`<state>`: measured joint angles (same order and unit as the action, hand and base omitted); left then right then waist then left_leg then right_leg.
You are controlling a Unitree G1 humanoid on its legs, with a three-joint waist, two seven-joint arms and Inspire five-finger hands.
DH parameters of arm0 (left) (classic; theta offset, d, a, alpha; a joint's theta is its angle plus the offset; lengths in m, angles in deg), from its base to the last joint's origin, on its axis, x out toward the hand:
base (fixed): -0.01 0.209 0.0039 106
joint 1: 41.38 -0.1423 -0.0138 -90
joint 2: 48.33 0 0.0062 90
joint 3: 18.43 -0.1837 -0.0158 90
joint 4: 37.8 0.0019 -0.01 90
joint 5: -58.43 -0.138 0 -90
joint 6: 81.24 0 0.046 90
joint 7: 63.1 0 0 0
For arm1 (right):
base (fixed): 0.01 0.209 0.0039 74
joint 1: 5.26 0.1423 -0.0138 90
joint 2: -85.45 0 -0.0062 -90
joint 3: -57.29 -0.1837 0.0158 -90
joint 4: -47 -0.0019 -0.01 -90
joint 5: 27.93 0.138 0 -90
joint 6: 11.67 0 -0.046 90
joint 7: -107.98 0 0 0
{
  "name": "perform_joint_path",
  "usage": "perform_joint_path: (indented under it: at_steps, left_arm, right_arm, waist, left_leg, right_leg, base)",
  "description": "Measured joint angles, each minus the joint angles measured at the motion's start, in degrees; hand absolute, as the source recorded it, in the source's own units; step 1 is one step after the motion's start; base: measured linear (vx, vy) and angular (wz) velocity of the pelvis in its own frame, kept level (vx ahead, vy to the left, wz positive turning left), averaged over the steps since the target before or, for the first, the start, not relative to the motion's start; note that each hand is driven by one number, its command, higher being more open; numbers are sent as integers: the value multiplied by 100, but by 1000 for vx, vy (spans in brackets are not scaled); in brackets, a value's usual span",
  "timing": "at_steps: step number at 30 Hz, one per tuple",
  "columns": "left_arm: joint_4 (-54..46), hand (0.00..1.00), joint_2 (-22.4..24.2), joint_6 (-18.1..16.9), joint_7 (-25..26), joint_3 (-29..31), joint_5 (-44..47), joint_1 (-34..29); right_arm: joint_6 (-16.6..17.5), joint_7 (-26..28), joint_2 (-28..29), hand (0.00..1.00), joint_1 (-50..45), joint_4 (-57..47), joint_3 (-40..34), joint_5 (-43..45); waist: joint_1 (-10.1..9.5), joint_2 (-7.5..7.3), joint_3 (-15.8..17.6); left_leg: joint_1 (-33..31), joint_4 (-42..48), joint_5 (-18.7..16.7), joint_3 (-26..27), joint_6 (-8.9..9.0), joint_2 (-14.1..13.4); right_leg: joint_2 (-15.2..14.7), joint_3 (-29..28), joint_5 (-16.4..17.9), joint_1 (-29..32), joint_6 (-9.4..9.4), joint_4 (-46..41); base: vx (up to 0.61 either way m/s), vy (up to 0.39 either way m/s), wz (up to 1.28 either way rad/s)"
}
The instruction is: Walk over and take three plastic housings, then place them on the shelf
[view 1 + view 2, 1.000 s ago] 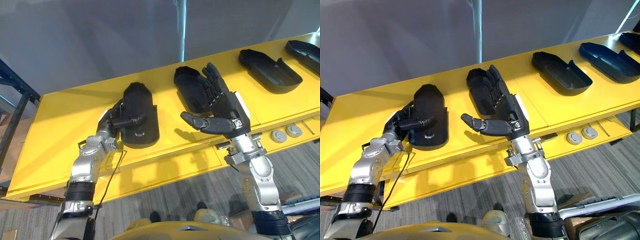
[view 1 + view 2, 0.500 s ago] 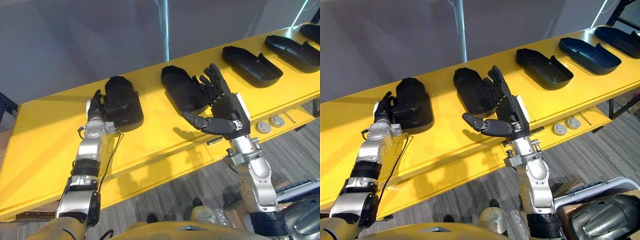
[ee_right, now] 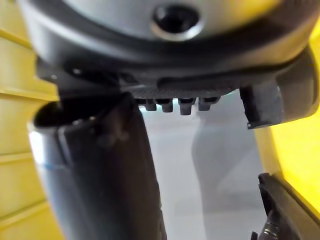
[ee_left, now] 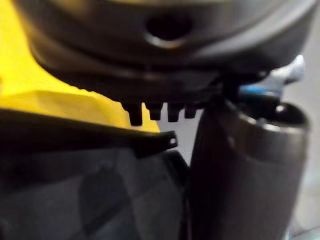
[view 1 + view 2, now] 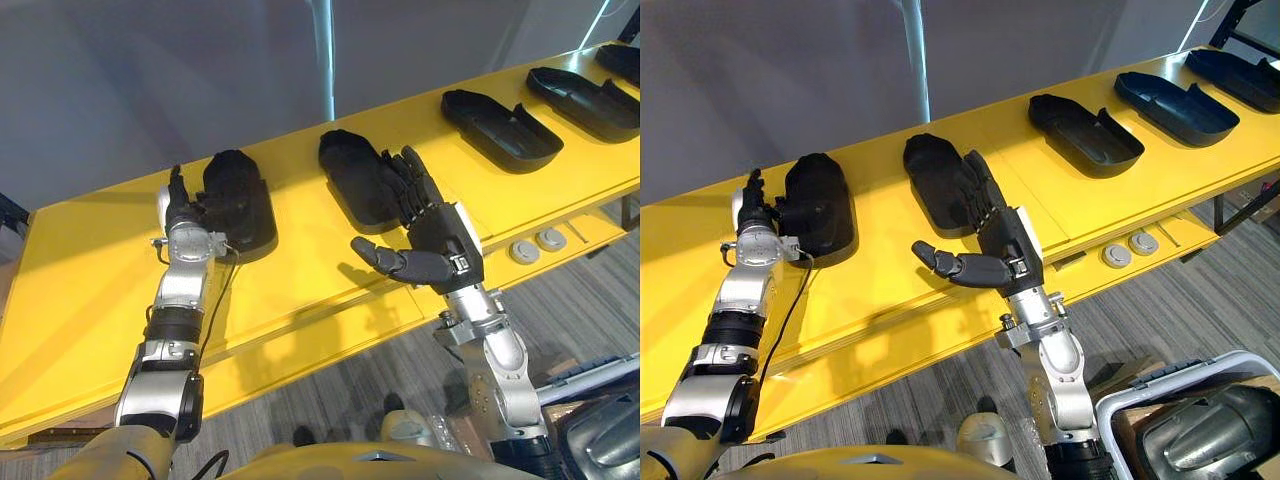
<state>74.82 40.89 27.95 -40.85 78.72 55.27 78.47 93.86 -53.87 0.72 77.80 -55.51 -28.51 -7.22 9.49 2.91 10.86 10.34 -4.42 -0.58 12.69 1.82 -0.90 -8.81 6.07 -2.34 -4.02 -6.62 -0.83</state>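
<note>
Several black plastic housings lie in a row on the yellow table (image 5: 90, 290). My left hand (image 5: 184, 216) stands at the left edge of the leftmost housing (image 5: 240, 195), fingers straight and pointing up, open, with nothing in it. My right hand (image 5: 436, 243) hovers open over the near end of the second housing (image 5: 358, 175), its fingers stretched above it and its thumb spread to the left. Three more housings (image 5: 498, 115) (image 5: 583, 98) lie farther right. In the left wrist view a dark housing (image 4: 90, 195) lies close to the hand.
Two round grey discs (image 5: 536, 244) sit on the table's lower front ledge at the right. A white bin (image 5: 1200, 415) with a grey object stands on the carpet at the lower right. A grey wall runs behind the table, with a dark rack frame (image 5: 1245, 18) at the far right.
My left hand has let go of the leftmost housing and moved to its left edge. The right hand dropped slightly toward the table's front. The camera has shifted.
</note>
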Motion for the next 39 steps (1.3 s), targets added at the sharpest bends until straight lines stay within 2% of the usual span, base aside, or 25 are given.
perform_joint_path:
  at_steps: [5,12,14,17,18,22,25,26,29,33,36,39]
  left_arm:
    - [-730,100,1,-4,390,289,-442,-26]
    - [-1840,100,132,-152,897,650,-655,-641]
    - [-2232,100,307,-374,979,716,-655,-839]
    - [-3108,100,544,-989,1017,722,-649,-1237]
    - [-3455,100,601,-1296,990,702,-592,-1364]
    - [-4388,100,790,-2128,610,554,-241,-1738]
    - [-4803,100,991,-2770,95,360,166,-2399]
    - [-4948,100,1132,-3012,-163,311,429,-2814]
    - [-5021,100,1382,-3348,-631,325,865,-3567]
    - [-5020,100,1633,-3634,-1101,603,1226,-4423]
    - [-5021,100,1651,-3906,-1259,875,1202,-4648]
    - [-5021,100,1645,-4116,-1472,1128,1369,-4673]
  right_arm:
    - [1,-130,46,100,-107,0,100,-18]
    - [1,-273,86,100,-151,-4,101,-238]
    - [1,-323,136,100,-153,-10,102,-241]
    - [1,-391,231,100,-152,-17,138,-252]
    - [1,-415,248,100,-151,-32,197,-307]
    - [-1,-514,273,100,-206,-194,329,-604]
    - [-1,-584,283,100,-282,-297,294,-672]
    - [0,-609,341,100,-356,-360,171,-680]
    - [20,-628,467,100,-499,-414,-311,-673]
    - [192,-642,602,100,-656,-422,-1136,-466]
    - [286,-646,631,100,-690,-537,-1646,-319]
    - [423,-591,631,100,-674,-748,-1848,-172]
  waist:
    - [-24,0,0]
    - [-109,7,-5]
    - [-144,8,-6]
    - [-176,9,-11]
    - [-188,13,-16]
    - [-217,51,-73]
    - [-224,134,-204]
    - [-243,167,-242]
    - [-310,168,-267]
    - [-412,88,-313]
    - [-474,15,-353]
    - [-498,-49,-390]
  left_leg:
    - [-4,0,0,-25,0,-1]
    - [-3,6,0,-92,0,-2]
    - [-13,9,3,-140,-3,0]
    - [-21,16,4,-203,-4,7]
    - [-22,16,4,-208,-4,10]
    - [-36,15,3,-229,-5,27]
    - [-63,17,2,-271,-5,26]
    - [-74,23,2,-292,-4,19]
    - [-66,25,-3,-339,3,8]
    - [-86,15,-21,-389,34,-1]
    - [-90,12,-22,-446,35,4]
    - [-102,11,-26,-510,40,6]
  right_leg:
    - [-1,16,2,-5,4,0]
    - [-9,91,11,-43,17,4]
    - [-17,146,15,-58,22,6]
    - [-28,208,17,-101,25,24]
    - [-33,213,17,-103,25,25]
    - [-61,241,16,-122,24,61]
    - [-88,292,15,-138,22,98]
    - [-83,317,15,-145,22,107]
    - [-74,372,12,-211,17,159]
    - [-73,466,9,-232,11,182]
    - [-81,494,8,-270,11,188]
    - [-89,571,10,-307,9,200]
  base:
    - [0,0,0]
    - [-1,-1,4]
    - [-6,-5,12]
    - [3,0,12]
    - [-1,5,3]
    - [-7,6,3]
    - [-5,5,7]
    - [-16,-18,8]
    - [-26,-17,9]
    - [-20,-10,7]
    - [-13,-2,9]
    - [-12,-3,12]
